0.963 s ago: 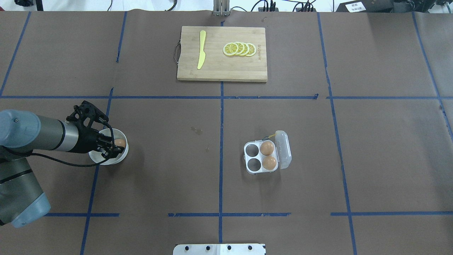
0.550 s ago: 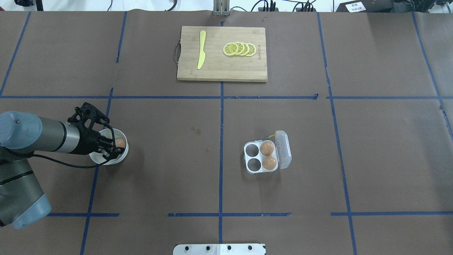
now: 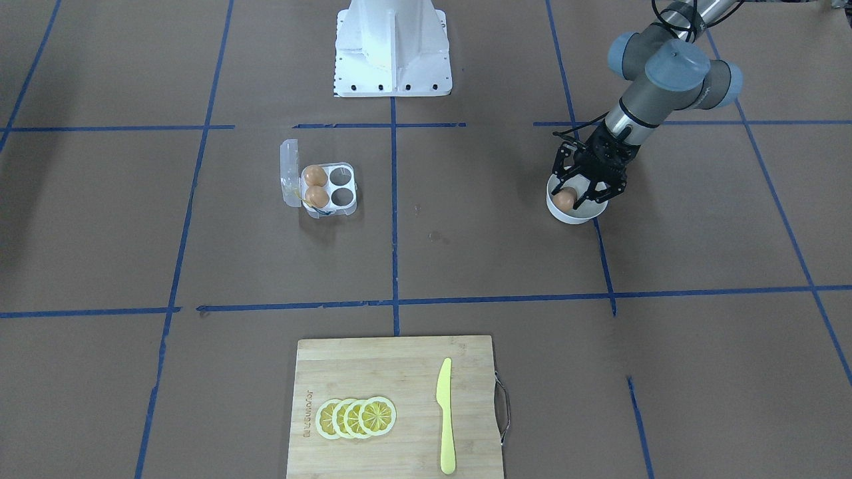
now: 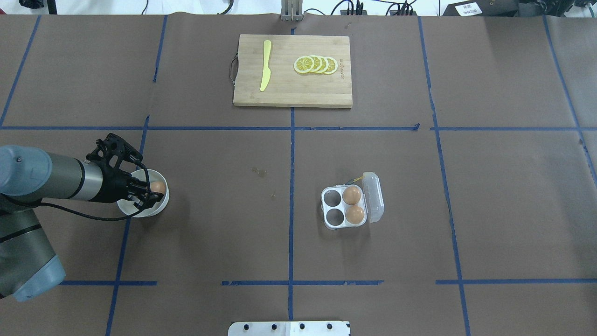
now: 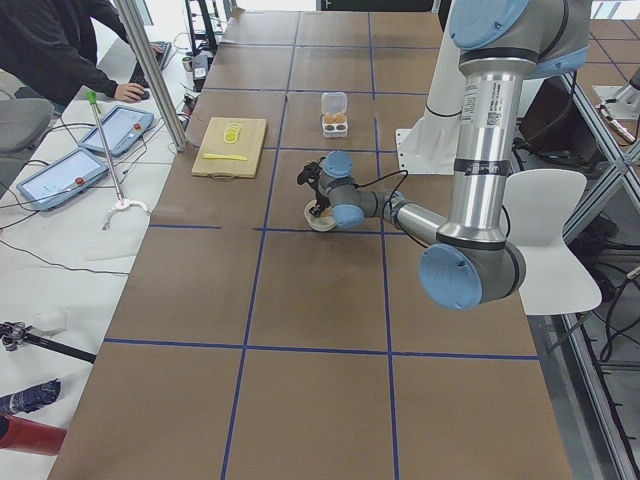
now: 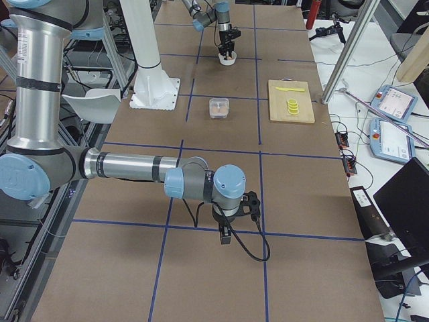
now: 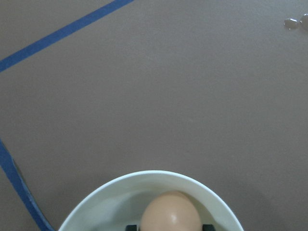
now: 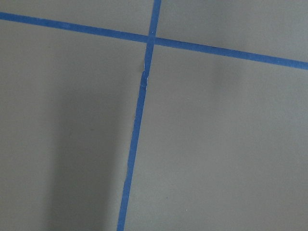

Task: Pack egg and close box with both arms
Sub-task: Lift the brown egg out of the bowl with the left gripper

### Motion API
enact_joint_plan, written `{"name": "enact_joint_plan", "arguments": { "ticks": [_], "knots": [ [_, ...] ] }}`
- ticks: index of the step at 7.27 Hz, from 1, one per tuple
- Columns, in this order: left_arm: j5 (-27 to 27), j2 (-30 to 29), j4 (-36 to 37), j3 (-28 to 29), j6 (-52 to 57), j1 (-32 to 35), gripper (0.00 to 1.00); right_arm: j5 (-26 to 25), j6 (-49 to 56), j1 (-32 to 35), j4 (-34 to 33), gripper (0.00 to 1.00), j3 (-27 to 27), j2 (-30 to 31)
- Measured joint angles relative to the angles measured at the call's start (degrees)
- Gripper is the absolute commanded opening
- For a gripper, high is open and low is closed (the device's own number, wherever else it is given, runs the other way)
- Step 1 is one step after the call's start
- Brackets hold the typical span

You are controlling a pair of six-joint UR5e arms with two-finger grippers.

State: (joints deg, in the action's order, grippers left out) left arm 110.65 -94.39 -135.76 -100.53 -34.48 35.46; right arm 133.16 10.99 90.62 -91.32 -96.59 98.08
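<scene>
The left arm [image 4: 60, 179] and right arm [image 6: 127, 166] are grey metal tubes with rounded pale-blue joint caps [image 4: 28, 168]. The left one has a looping black cable [image 4: 88, 216], a small cap screw [image 4: 19, 159] and black open-framed fingers [image 4: 141, 185].

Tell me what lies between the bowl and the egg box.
Between bowl and box: bare paper, one blue tape line, small shiny specks; overhead view shows it.

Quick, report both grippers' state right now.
Left gripper: appears closed on the egg, down in the white bowl.
Right gripper: cannot tell if open or closed; empty, held above the table.
</scene>
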Motion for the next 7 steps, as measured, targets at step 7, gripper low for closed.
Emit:
{"name": "enact_joint_plan", "arguments": {
  "ticks": [7],
  "knots": [
    [0.64,2.17,-2.48,-5.2,0.49,0.78,0.08,0.0,0.0,0.0,0.0,1.0,0.0,0.0]
  ]
}}
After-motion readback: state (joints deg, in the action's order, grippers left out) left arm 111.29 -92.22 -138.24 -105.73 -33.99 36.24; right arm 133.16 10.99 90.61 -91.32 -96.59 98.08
